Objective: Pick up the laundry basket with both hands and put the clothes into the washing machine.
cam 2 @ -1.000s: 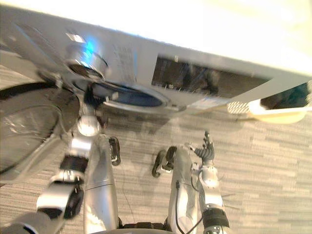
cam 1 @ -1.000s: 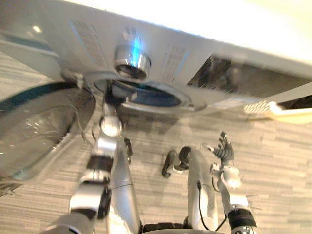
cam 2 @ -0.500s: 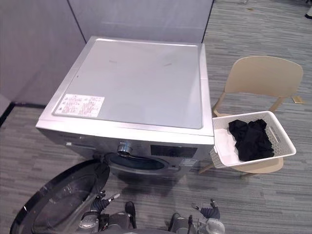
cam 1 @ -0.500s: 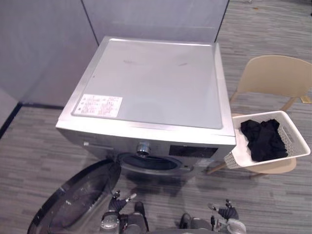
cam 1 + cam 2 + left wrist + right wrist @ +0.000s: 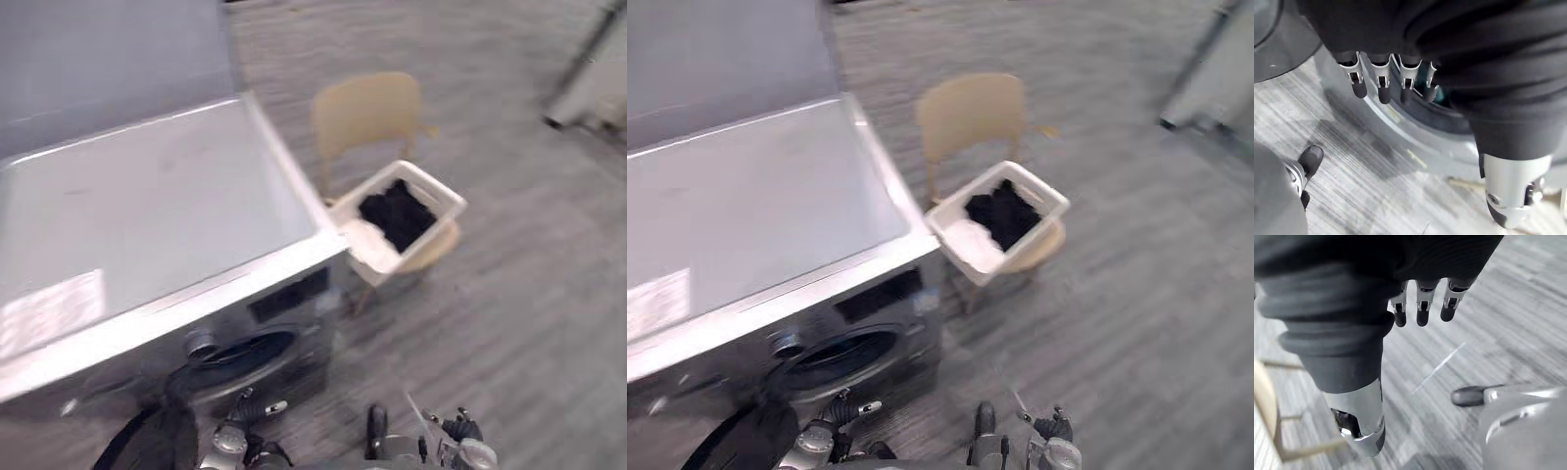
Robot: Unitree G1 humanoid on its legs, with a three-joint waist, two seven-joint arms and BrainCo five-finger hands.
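Note:
A white laundry basket point(image 5: 429, 201) with black clothes point(image 5: 396, 214) in it rests on the seat of a beige chair point(image 5: 366, 114), just right of the silver washing machine point(image 5: 147, 211). The machine's round drum opening point(image 5: 235, 354) faces me, and its dark door point(image 5: 147, 439) is swung open to the left. My left hand point(image 5: 1380, 81) hangs low in front of the drum opening, fingers straight and holding nothing. My right hand point(image 5: 1421, 308) hangs over the floor, also open, well short of the basket.
Grey plank floor point(image 5: 529, 294) stretches to the right of the chair. A grey partition wall point(image 5: 108, 49) stands behind the machine. Something pale and blurred point(image 5: 588, 93) stands at the far right.
The camera has swung up from the machine's front and then to the right, bringing the basket and chair nearer the middle. Both hands have stayed low and open.

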